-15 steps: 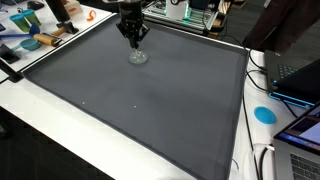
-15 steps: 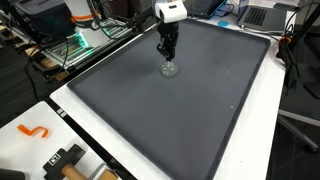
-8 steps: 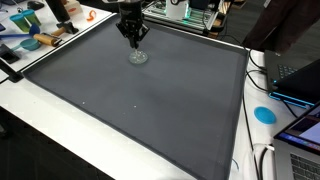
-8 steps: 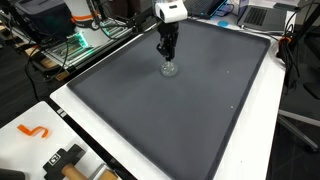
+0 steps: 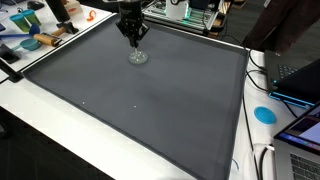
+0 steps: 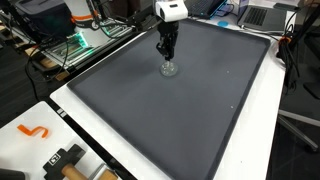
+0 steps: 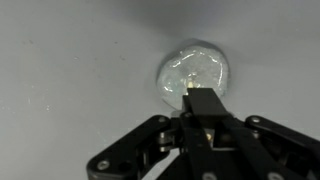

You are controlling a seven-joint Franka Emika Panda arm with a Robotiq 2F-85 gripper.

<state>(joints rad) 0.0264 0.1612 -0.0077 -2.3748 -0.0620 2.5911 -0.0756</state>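
Note:
A small flat, clear disc lies on the dark grey mat (image 5: 150, 100), near its far edge. It also shows in the other exterior view (image 6: 169, 69) and as a round shiny disc in the wrist view (image 7: 193, 74). My black gripper (image 5: 134, 40) hangs straight down over it in both exterior views (image 6: 167, 53). In the wrist view the fingers (image 7: 204, 103) are pressed together over the disc and seem to pinch something thin and light-coloured. The contact itself is hidden by the fingers.
The mat (image 6: 180, 110) lies on a white table. Tools and coloured items (image 5: 40, 38) crowd one corner. A blue disc (image 5: 264, 114) and laptops (image 5: 300, 80) lie beside the mat. An orange hook (image 6: 33, 131) and a black part (image 6: 65, 160) sit near the table's front.

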